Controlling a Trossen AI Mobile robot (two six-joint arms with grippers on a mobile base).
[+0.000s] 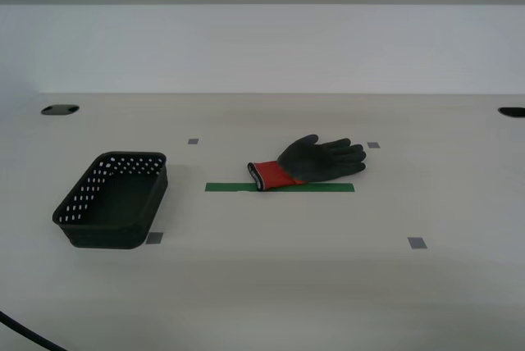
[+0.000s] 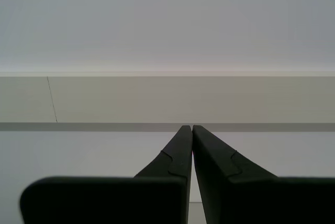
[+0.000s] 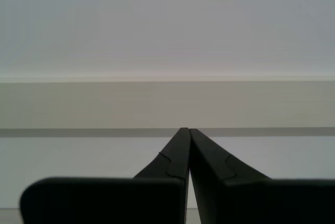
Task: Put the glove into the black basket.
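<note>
The glove [image 1: 314, 162] lies flat on the white table near the middle, dark grey palm up, fingers toward the exterior view's right, red cuff toward the left, over a green tape strip [image 1: 279, 188]. The black basket [image 1: 113, 199] stands empty at the exterior view's left. Neither arm shows in the exterior view. My first gripper [image 3: 188, 130] is shut and empty, facing a white wall. My second gripper [image 2: 191, 127] is also shut and empty, facing the same wall. Neither wrist view shows the glove or the basket.
Small grey tape squares mark the table [image 1: 417, 243], [image 1: 153, 238], [image 1: 193, 141], [image 1: 373, 145]. Two dark holes sit at the table's back corners [image 1: 60, 109], [image 1: 512, 111]. A black cable [image 1: 25, 333] crosses the near left corner. A white wall stands behind the table.
</note>
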